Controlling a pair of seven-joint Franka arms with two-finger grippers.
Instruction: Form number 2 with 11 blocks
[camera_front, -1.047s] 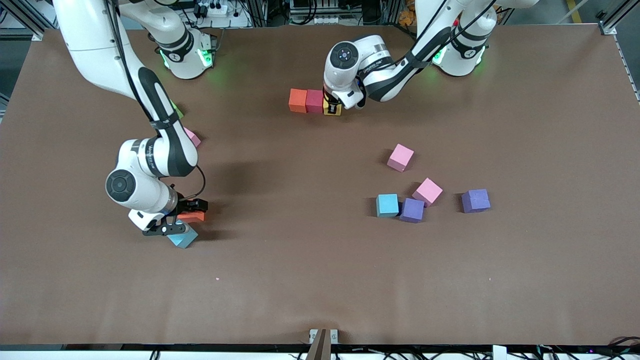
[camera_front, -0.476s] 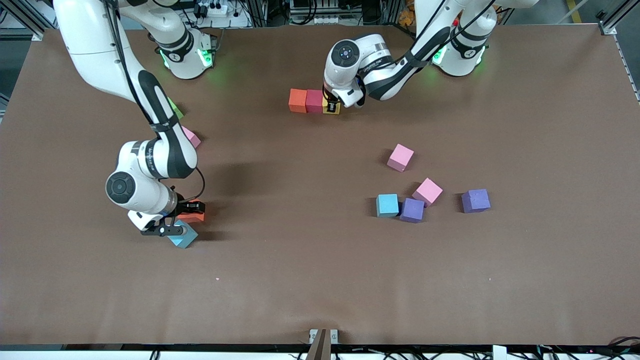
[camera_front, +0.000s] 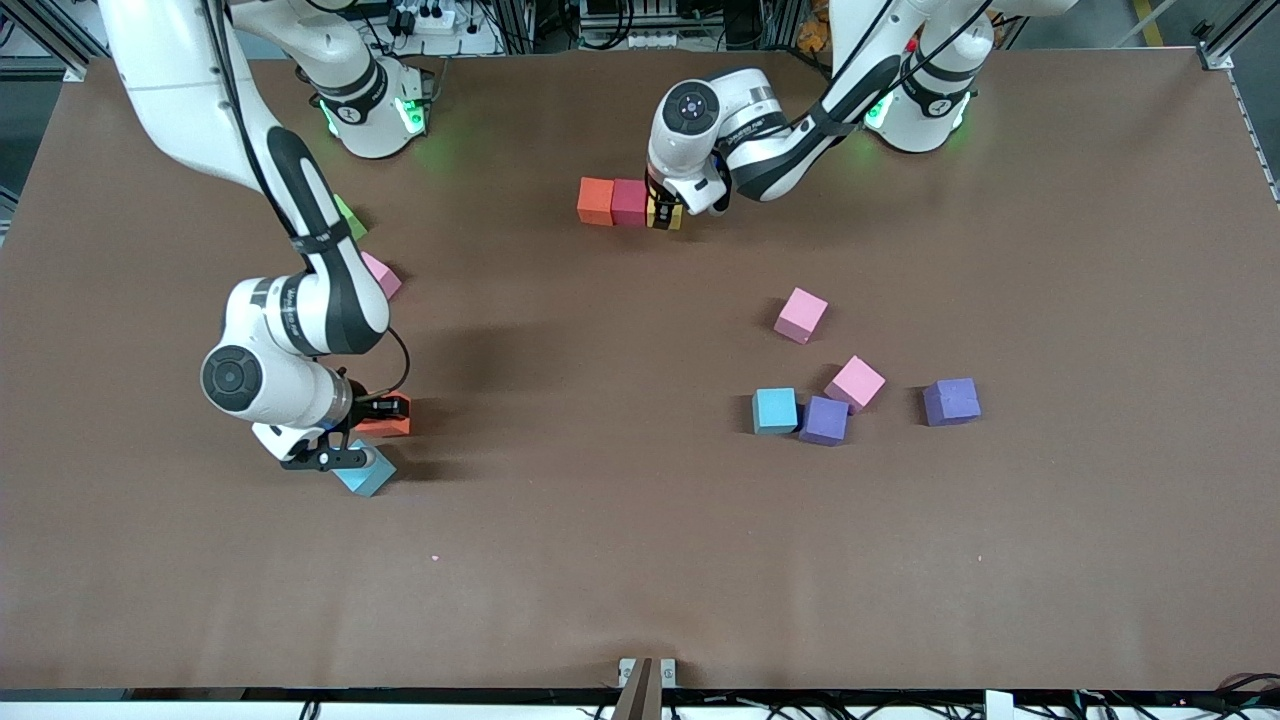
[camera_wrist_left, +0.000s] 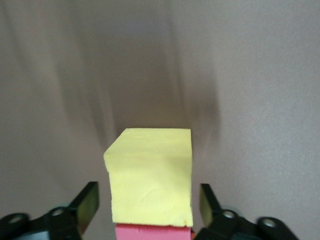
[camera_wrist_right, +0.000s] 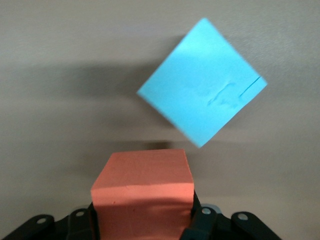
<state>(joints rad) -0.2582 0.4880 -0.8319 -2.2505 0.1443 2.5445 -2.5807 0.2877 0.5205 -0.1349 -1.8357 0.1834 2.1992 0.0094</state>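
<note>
Blocks scattered; orange (camera_front: 596, 200), red (camera_front: 629, 202), yellow (camera_front: 664, 213) rowed far, mid-table. Left gripper (camera_wrist_left: 149, 212) spread either side of yellow: could nudge it lifting off. Right gripper (camera_wrist_right: 144, 217) pinching orange cube (camera_wrist_right: 143, 192) near right arm's end, beside blue cube (camera_wrist_right: 202, 102): could clip it.

Three blocks (camera_front: 628, 203) touch in a row near the arms' bases

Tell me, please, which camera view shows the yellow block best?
The left wrist view: the yellow block fills the middle, between the open left gripper. The front view shows only a sliver under that gripper, beside the red block. The right wrist view does not show it.
</note>
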